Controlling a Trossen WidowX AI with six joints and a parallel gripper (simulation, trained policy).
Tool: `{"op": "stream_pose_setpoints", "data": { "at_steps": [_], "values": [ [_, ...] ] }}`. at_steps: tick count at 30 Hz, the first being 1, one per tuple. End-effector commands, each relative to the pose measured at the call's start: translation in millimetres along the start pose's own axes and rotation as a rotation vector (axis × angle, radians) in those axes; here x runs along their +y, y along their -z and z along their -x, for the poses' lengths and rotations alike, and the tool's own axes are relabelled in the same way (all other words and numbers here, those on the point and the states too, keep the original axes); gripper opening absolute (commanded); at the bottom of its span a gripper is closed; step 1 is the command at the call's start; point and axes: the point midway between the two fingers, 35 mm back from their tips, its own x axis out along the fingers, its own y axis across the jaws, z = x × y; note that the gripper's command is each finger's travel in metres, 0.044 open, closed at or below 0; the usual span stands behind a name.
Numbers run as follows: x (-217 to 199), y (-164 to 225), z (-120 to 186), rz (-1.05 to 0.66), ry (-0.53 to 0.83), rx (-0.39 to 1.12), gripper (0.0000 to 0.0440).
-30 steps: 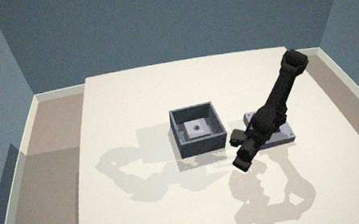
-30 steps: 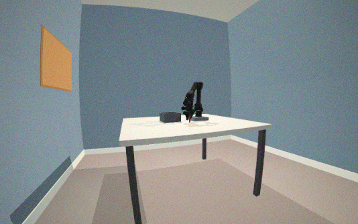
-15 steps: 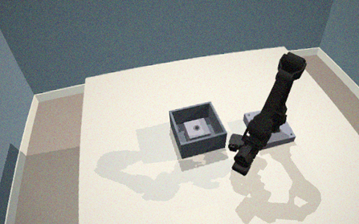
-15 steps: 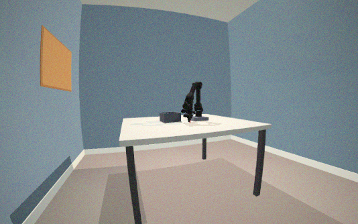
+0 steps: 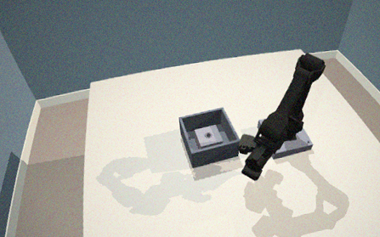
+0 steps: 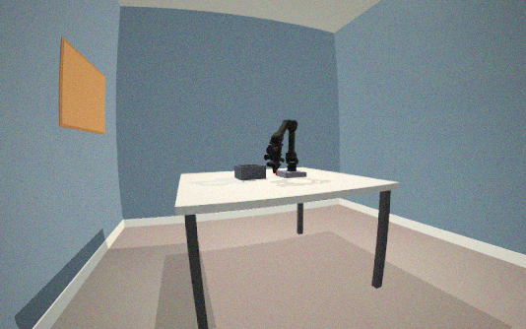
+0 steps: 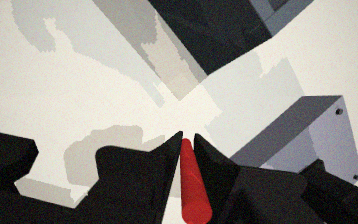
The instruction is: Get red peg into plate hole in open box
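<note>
Red peg: a plain cylinder [image 7: 194, 182], gripped, its near round end at the lower edge of view
Gripper [image 7: 188, 135]: black pointed fingers closed on the peg, one on either side
Open box [image 7: 225, 35]: dark wall and part of the rim at the top, apart from the peg
Arm's base plate [image 7: 336, 131]: grey-lilac, at right, small dark holes in its top
Tabletop [image 7: 45, 90]: cream, crossed by grey shadows
</note>
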Motion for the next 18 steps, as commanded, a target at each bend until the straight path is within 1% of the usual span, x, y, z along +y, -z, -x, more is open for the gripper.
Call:
{"op": "stream_pose_setpoints", "data": {
  "at_steps": [1, 10, 18],
  "values": [
    [1.4, -11.3, 17.1, -0.004, -0.016, -0.028, 0.0000],
    [1.9, -42.8, 52.1, -0.080, -0.044, -0.085, 0.0000],
    [-1.2, -79.2, 63.8, -0.184, -0.052, -0.129, 0.0000]
  ]
}}
